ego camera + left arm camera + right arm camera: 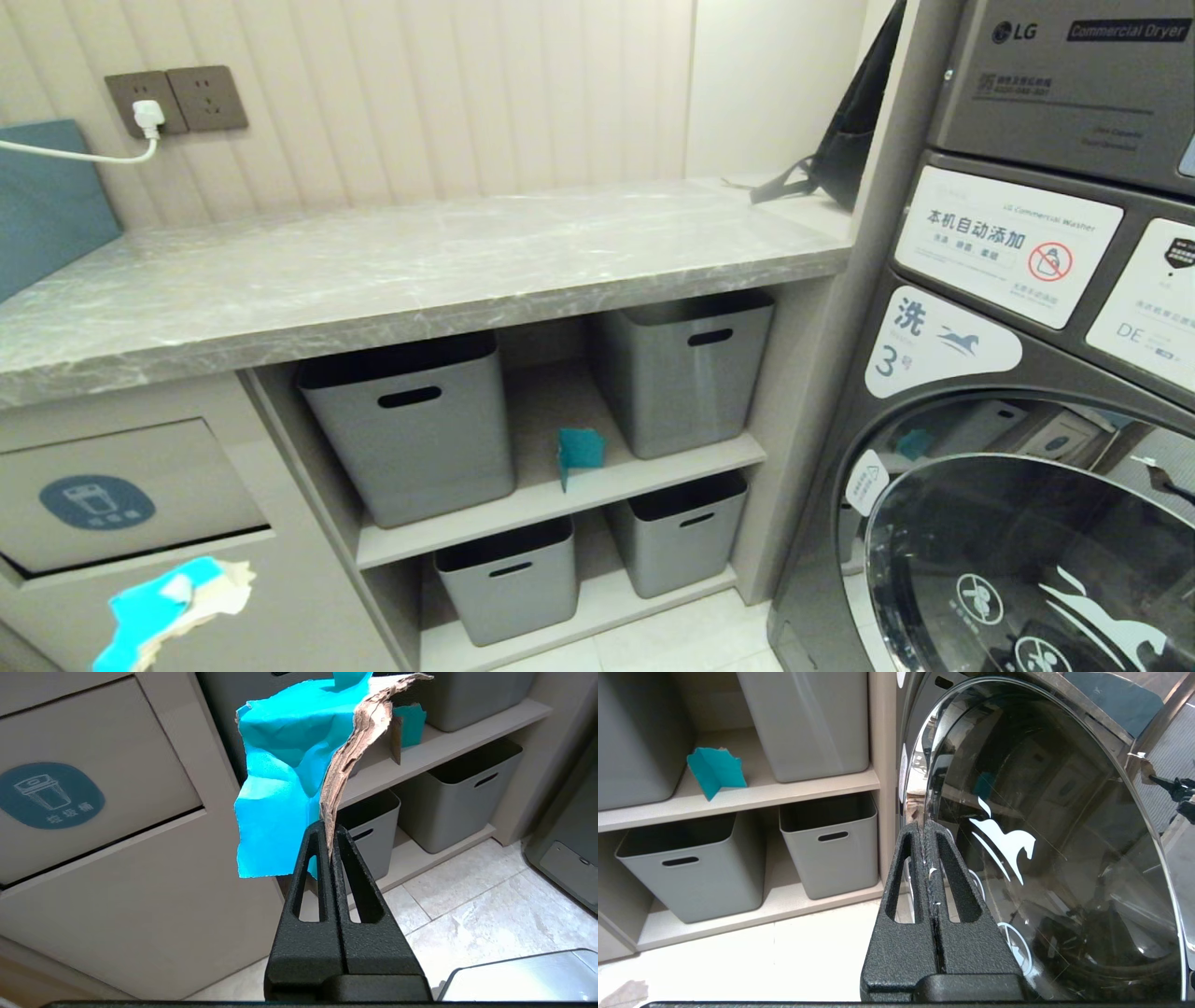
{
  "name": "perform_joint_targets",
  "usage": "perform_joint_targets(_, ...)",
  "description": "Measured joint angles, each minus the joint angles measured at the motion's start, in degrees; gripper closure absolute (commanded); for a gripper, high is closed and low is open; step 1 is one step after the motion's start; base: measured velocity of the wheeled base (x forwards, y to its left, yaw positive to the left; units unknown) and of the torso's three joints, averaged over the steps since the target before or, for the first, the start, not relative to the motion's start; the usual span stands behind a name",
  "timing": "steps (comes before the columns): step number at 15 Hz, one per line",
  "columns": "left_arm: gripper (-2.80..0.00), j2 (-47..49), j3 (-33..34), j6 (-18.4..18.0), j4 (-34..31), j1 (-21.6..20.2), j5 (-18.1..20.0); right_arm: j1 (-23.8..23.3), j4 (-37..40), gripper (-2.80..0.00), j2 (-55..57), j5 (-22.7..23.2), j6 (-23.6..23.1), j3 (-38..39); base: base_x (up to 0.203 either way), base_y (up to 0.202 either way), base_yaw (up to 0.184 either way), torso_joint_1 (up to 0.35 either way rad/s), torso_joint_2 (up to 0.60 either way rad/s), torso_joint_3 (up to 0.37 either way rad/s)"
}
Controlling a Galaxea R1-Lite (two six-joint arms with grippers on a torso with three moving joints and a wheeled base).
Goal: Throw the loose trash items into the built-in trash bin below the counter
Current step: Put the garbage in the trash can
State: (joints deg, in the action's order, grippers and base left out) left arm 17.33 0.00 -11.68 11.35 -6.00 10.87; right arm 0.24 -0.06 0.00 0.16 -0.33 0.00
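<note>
The left gripper (331,835) has its two black fingers (357,877) pressed together on the torn lower edge of a teal wrapper (275,788), a crumpled sheet with a ragged brown cardboard backing. The sheet rises from the fingertips and fans out beyond them, wider than the fingers themselves. In the head view the same piece (173,597) hangs low, just in front of and slightly below the built-in trash bin (140,467), a beige flap panel set under the grey marble worktop (420,271) and marked with a blue oval sticker showing a white bin. A dark gap runs along the flap's lower edge, so it looks hinged to swing inward.

To do this step well, the fingers likely need to lift until the free edge of the sheet is level with the flap, then push forward so the paper and fingertips press the panel inward. The hold should last until most of the sheet is past the opening. Letting go early would probably drop it to the floor. Because the sheet is wide and floppy, it may fold against the panel instead of entering.

Beyond the held sheet, a second teal wrapper (581,453) stands on the upper shelf between two grey storage boxes (411,425).

The right gripper (928,833) is parked with its fingers together and empty, facing the washing machine door (1041,849).
</note>
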Motion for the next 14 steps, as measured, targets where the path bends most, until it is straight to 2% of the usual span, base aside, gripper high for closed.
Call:
perform_joint_targets(4,0.0,-1.19,-0.11,0.78,2.48,0.29,1.22,0.0,-0.01,0.0,0.0,0.02,0.02,0.0,0.0,0.0,0.0,0.0,0.0,0.0)
perform_joint_targets(7,0.0,-3.56,-0.07,3.7,-0.62,4.22,0.46,0.0,-0.01,0.0,0.0,0.0,0.0,0.0,0.0,0.0,0.0,0.0,0.0,0.0)
perform_joint_targets(11,0.0,-13.67,-0.62,5.97,-6.07,6.09,-0.84,0.0,-0.01,0.0,0.0,0.0,0.04,0.0,0.0,0.0,0.0,0.0,0.0,0.0)
perform_joint_targets(14,0.0,-16.34,-0.4,6.4,-8.79,6.4,-8.33,0.0,0.01,0.0,0.0,0.0,0.04,0.0,0.0,0.0,0.0,0.0,0.0,0.0)
